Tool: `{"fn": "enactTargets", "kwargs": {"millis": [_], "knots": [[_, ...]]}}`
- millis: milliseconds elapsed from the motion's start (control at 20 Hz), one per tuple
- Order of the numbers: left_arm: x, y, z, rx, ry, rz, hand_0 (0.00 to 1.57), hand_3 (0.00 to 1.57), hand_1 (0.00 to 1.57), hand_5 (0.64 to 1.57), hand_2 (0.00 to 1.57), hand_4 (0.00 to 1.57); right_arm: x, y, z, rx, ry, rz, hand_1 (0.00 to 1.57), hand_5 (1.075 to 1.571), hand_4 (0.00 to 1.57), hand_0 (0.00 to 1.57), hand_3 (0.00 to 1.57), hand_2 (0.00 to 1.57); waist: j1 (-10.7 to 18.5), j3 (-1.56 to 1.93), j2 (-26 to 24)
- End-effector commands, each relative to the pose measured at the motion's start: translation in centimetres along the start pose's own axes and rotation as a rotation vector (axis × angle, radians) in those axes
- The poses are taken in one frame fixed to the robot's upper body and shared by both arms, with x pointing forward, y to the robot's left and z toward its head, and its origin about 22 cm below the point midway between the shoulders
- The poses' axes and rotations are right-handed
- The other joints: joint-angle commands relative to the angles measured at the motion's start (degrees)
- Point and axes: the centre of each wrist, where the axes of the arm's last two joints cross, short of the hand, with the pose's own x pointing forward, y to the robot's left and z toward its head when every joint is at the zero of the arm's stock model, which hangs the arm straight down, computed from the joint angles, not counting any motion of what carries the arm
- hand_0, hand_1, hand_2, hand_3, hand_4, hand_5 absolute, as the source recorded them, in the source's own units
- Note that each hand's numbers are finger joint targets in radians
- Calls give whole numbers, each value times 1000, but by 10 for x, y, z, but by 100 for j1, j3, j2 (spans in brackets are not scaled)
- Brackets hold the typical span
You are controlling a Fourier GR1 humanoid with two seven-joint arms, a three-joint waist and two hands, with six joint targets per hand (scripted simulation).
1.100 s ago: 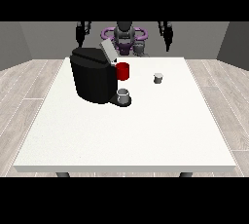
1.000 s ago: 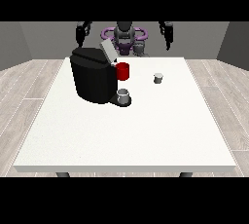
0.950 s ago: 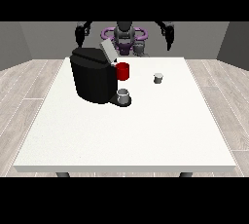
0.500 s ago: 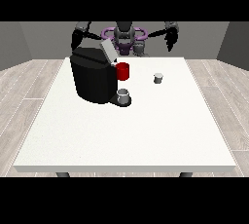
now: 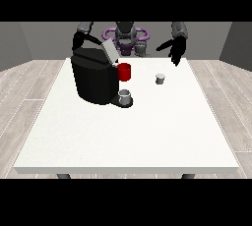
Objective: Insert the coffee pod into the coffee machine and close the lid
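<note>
A small grey coffee pod (image 5: 160,78) stands upright on the white table (image 5: 128,131), right of the machine. The black coffee machine (image 5: 94,77) sits at the table's left rear, its grey lid (image 5: 110,52) raised. A red part (image 5: 124,71) shows on its front, and a grey cup (image 5: 125,97) stands on its base. The hand at the view's right (image 5: 175,50) hangs in the air behind and right of the pod, fingers spread, holding nothing. The hand at the view's left (image 5: 78,40) is behind the machine's top and partly hidden.
The robot's torso (image 5: 126,37) stands behind the table's far edge. Wooden floor (image 5: 29,82) surrounds the table on both sides.
The hand at the view's right has swung outward and down towards the table, closer to the pod. The hand at the view's left has shifted little. Pod and machine have not moved.
</note>
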Motion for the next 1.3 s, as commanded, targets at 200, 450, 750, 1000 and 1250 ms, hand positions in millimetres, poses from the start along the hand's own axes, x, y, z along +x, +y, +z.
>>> {"fn": "enactTargets", "kwargs": {"millis": [200,450,750,1000,1250], "knots": [[4,19,-34,-35,39,-127,0,0,0,1571,0,0,11,16,-24,-20,-71,3,0,1571,0,0,0,0,-109,0,747],[-28,21,-34,-47,98,-187,0,0,0,1571,0,0,23,27,-21,39,-2,-48,0,1571,0,0,0,0,-226,-3,714],[-13,-9,-56,-6,36,-270,488,486,488,1571,724,0,-13,33,-22,6,10,-21,0,1571,0,0,0,0,-13,0,828],[-24,-38,-56,35,28,-390,888,816,888,1571,963,384,-3,40,-21,67,44,-31,0,1571,0,0,0,0,-170,-2,672],[0,-33,-75,-50,16,-518,924,845,924,1571,1016,413,-22,29,-36,39,89,-15,0,1571,0,0,0,0,22,2,640]]}}
